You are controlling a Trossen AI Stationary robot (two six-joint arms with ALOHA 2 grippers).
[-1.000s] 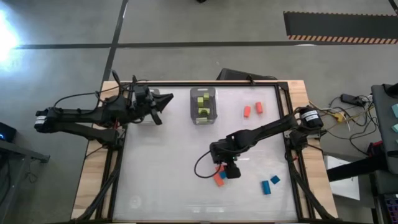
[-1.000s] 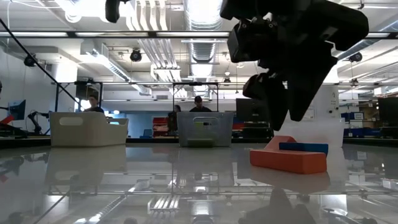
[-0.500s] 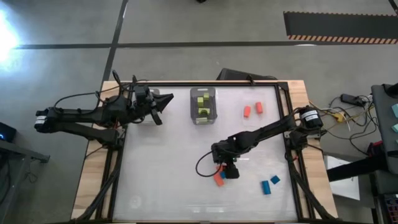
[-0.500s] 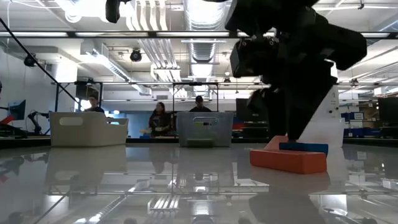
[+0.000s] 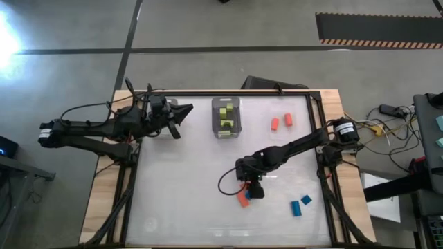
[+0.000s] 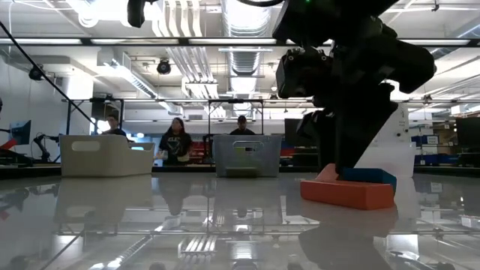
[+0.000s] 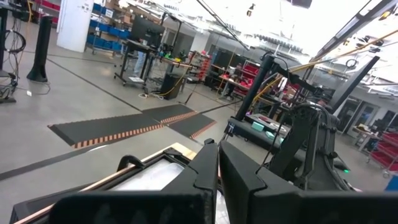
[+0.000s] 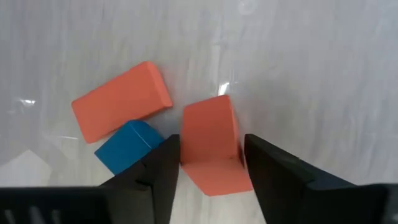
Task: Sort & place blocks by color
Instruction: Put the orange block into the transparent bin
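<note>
From above, the right gripper [image 5: 250, 191] was low over a little pile of blocks near the middle of the table [image 5: 180, 187]. An orange block [image 5: 243, 199] peeked out beside it. Two more orange blocks [image 5: 281, 121] and two blue blocks [image 5: 300, 204] lay farther off. A clear bin [image 5: 225, 117] held green blocks [image 5: 223, 117]. The left gripper [image 5: 181, 115] waited at the table's far left corner, pinched shut.

From table height, the right arm stood over a long orange block [image 6: 346, 192].

In the right wrist view, the fingers [image 8: 160, 167] sat on each side of an orange block [image 8: 213, 144], open and not squeezing yet. Another orange block [image 8: 121, 101] and a blue block [image 8: 127, 147] lay just beside.

This looked like the grab step. Next, the fingers should close and lift without bumping the blue one.
</note>
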